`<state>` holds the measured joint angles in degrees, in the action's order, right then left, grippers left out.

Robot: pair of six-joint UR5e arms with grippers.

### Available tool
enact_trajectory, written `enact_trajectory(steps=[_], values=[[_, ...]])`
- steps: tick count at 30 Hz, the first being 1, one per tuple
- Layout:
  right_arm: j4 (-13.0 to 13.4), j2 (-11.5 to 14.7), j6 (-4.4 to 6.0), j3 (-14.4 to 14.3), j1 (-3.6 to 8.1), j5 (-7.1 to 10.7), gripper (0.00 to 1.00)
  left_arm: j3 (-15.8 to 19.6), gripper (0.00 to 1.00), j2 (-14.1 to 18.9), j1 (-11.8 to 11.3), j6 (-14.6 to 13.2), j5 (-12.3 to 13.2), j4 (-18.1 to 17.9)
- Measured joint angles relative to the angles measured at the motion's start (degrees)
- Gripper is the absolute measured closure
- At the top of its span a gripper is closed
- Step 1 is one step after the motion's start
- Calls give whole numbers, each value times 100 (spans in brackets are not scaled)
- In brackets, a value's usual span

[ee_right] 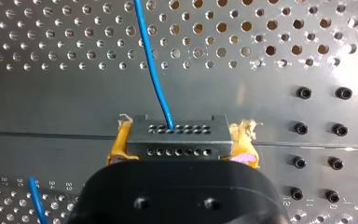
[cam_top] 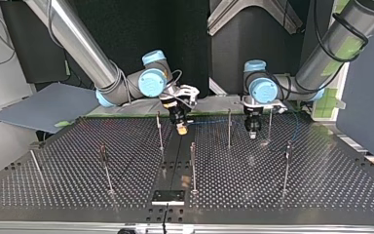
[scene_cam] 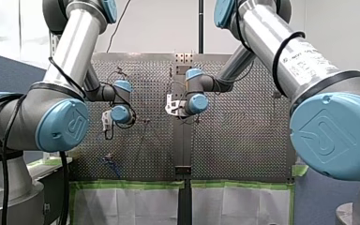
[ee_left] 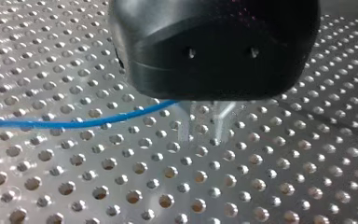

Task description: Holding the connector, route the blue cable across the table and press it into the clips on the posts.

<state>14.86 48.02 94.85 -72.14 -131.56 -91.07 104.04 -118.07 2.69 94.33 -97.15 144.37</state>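
In the right wrist view my right gripper [ee_right: 182, 133] has its yellow pads [ee_right: 119, 148] shut on the grey connector [ee_right: 177, 142]. The blue cable [ee_right: 151, 65] leaves the connector's face and runs ahead over the table. In the top view this gripper [cam_top: 180, 127] hangs low over the dark centre strip. My left gripper [ee_left: 202, 138] hovers just above the plate with its metal fingers [ee_left: 223, 122] apart. The blue cable [ee_left: 74, 122] passes beside them and disappears behind the gripper body. In the top view my left gripper [cam_top: 253, 129] stands between two posts, and the cable [cam_top: 214, 120] spans thinly between the grippers.
Several thin posts rise from the perforated table [cam_top: 68, 180]: one [cam_top: 159, 130] beside my right gripper, one [cam_top: 229, 127] and one [cam_top: 270, 124] flanking my left gripper, others [cam_top: 193, 165] [cam_top: 286, 168] nearer the top view's front. A black plate [cam_top: 168, 197] lies at that front edge.
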Motion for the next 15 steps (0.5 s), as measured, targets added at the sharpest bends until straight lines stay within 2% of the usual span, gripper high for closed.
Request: enact_trajectory(steps=[2,4,5,10,15], values=[[0,-3,0,0,0,0,100,0,18,0,5,-31,-16,88],[-2,-4,0,1,-1,1,100,0,18,0,14,-66,-23,166],[-4,-4,0,1,-1,0,100,0,0,0,16,-76,-23,188],[-15,-6,0,1,0,1,100,3,0,19,47,-119,-40,377],[-29,-6,0,0,0,7,100,85,0,141,104,-149,-179,611]])
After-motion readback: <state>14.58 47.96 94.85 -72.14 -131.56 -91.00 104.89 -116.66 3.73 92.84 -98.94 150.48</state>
